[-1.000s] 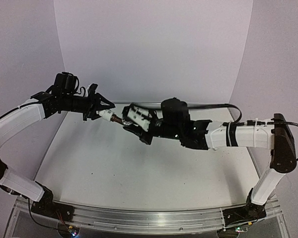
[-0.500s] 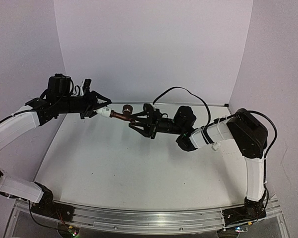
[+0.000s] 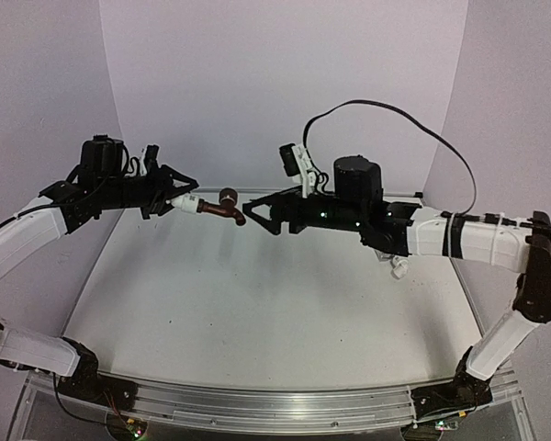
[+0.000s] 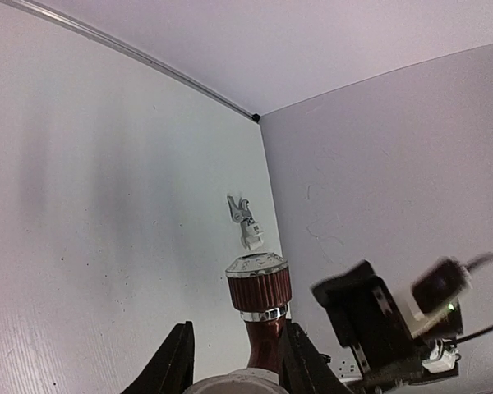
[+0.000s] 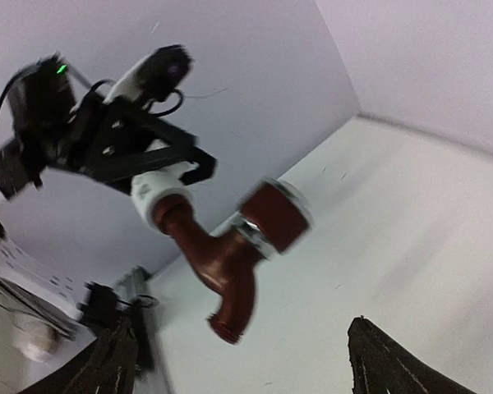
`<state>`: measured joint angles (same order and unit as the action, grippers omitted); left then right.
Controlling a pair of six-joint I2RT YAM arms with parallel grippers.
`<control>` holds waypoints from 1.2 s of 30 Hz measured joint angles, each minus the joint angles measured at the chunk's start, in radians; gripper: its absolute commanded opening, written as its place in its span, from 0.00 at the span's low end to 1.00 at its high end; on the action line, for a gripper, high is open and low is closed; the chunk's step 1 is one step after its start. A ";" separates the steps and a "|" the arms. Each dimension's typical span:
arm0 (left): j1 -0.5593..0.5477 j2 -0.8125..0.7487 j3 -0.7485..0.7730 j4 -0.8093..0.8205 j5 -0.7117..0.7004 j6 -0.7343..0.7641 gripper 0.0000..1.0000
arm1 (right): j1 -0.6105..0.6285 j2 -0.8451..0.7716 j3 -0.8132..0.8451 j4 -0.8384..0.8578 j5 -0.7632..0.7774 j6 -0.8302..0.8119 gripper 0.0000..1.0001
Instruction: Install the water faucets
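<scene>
Brown faucet (image 3: 226, 207), left hand (image 3: 181, 197) gripping fitting (image 3: 189, 203)

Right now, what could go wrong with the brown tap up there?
The dark reddish-brown metal faucet hangs above the table, held only by the white plastic pipe fitting in the left gripper; a loose joint could drop it. The open right gripper nearby might bump it.

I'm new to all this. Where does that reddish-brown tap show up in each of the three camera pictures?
Top external: the reddish-brown faucet is in mid-air, left of centre, between the two arms.
Left wrist: the faucet is at bottom centre, its knob uppermost.
Right wrist: the faucet is in the middle, slightly left.
Shared landmark: the white fitting at its base, also seen by the left wrist and the right wrist.
</scene>
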<state>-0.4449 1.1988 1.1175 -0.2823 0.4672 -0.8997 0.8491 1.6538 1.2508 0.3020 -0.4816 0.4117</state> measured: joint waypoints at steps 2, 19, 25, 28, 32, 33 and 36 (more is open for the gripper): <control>0.001 0.003 0.000 -0.006 0.012 -0.009 0.00 | 0.084 -0.045 0.034 -0.074 0.138 -0.248 0.90; 0.003 0.077 0.008 -0.007 0.169 -0.043 0.00 | 0.267 0.152 0.209 -0.215 0.683 -1.086 0.37; 0.012 0.100 0.028 -0.006 0.184 -0.044 0.00 | 0.271 0.165 0.226 -0.215 0.701 -1.078 0.07; 0.016 0.102 0.029 -0.017 0.186 -0.044 0.00 | 0.276 0.167 0.228 -0.223 0.702 -1.064 0.00; 0.016 0.111 0.029 -0.025 0.188 -0.047 0.00 | 0.275 0.168 0.228 -0.242 0.691 -1.022 0.00; 0.016 0.114 0.029 -0.026 0.189 -0.048 0.00 | 0.275 0.168 0.228 -0.246 0.691 -1.012 0.00; 0.015 0.119 0.029 -0.027 0.190 -0.051 0.00 | 0.275 0.168 0.228 -0.256 0.689 -0.985 0.00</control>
<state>-0.4302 1.3183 1.1461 -0.3089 0.6572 -0.9507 1.1244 1.8214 1.4792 0.0462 0.2072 -0.5738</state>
